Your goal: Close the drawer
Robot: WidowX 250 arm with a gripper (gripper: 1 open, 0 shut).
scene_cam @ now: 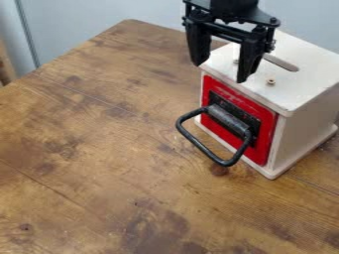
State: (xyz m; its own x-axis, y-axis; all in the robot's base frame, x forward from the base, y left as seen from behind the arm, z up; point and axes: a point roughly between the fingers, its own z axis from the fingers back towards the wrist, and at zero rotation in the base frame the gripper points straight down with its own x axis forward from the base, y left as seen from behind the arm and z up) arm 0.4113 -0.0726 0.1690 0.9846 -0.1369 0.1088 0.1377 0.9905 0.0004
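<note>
Your black hand (223, 62) is open, its two fingers pointing down and spread apart with nothing gripped between them. It hangs at the top of your view, over the near left part of the cream-white box (307, 94), whose top carries a slot and small round brass-coloured spots. The box stands on the right side of the brown wooden desk (106, 129). You have the drawer (260, 146) in the box's front, facing the near left: a red front with a black plate in its middle. Its black loop handle (209, 156) sticks out toward the near left over the desk, well below your fingers and apart from them. At the far side, behind the desk, you can see a pale wall (119, 12).
</note>
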